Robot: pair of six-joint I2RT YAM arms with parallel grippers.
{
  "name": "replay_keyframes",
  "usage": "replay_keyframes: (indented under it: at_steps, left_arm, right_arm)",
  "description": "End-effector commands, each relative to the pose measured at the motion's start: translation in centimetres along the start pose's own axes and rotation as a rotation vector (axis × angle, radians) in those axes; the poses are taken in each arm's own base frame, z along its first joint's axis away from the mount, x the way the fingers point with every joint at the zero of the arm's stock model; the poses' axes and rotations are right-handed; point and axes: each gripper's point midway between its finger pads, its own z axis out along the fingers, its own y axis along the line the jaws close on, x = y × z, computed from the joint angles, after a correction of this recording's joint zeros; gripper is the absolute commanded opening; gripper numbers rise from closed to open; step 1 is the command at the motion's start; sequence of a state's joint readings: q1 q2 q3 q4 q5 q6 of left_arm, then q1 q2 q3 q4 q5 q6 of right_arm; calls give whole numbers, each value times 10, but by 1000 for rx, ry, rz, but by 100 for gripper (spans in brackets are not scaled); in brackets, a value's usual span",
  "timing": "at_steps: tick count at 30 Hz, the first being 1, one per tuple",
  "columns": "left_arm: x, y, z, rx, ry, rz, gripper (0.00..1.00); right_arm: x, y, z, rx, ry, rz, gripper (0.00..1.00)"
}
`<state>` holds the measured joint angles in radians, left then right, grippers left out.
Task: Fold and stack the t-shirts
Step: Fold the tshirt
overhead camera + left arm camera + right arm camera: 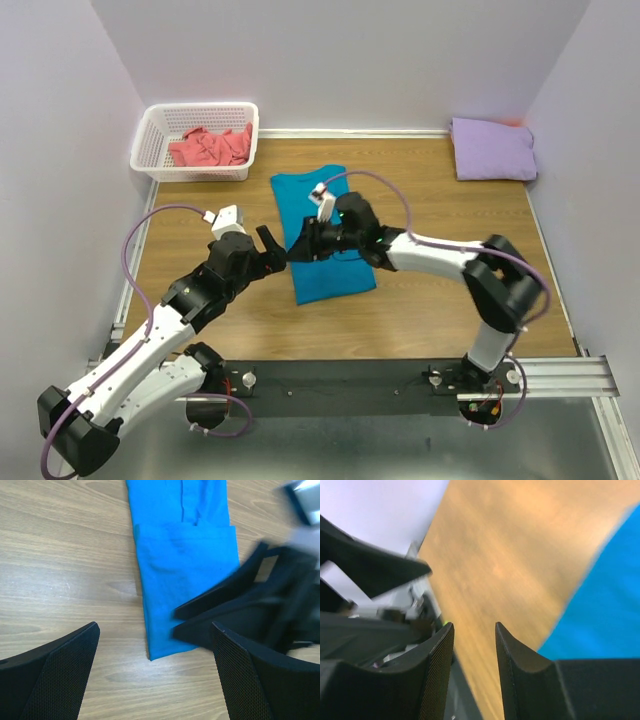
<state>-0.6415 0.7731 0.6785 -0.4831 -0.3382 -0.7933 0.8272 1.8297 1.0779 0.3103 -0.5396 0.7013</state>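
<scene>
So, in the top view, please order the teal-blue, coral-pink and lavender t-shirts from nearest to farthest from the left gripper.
1. teal-blue t-shirt: mid-table, beside the left gripper.
2. coral-pink t-shirt: in the basket, far-left corner.
3. lavender t-shirt: far-right corner.

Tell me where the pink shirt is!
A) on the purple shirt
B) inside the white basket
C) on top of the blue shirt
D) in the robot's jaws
B: the coral-pink t-shirt lies crumpled inside the white basket at the far left of the top view.
</scene>
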Motion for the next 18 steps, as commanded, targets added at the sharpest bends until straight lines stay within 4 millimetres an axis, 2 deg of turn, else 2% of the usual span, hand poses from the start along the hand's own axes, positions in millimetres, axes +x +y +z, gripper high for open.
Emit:
replay_keyframes:
  at_steps: [1,3,4,6,7,8,9,10,14,18]
  left_arm:
    - [-1,-9,-4,28,29,3,98]
    - [14,-5,0,12,83,5,98]
    - [21,-5,2,12,106,6,98]
    - [43,-5,4,23,175,9,98]
    - [51,-6,5,24,194,-2,98]
    - [57,-8,6,29,212,-6,98]
    - [68,-8,5,33,237,5,98]
    - [74,-8,7,22,252,-3,98]
    - [95,-6,12,-4,301,12,98]
    - [106,-9,19,-10,328,28,98]
  right_arm:
    - [-7,-55,-54,339,-36,-40,47]
    - [-6,-77,-80,478,-51,-33,48]
    - [6,-87,-94,551,-10,-28,53]
    - [7,-92,-117,634,-14,-27,57]
    - [15,-101,-131,714,7,-10,58]
    - [17,-99,-139,731,6,-4,59]
    - [19,-107,-149,790,-4,3,59]
    - [29,-110,-156,826,21,33,59]
    - [49,-120,-169,900,60,96,59]
    - [63,-134,-170,956,102,132,58]
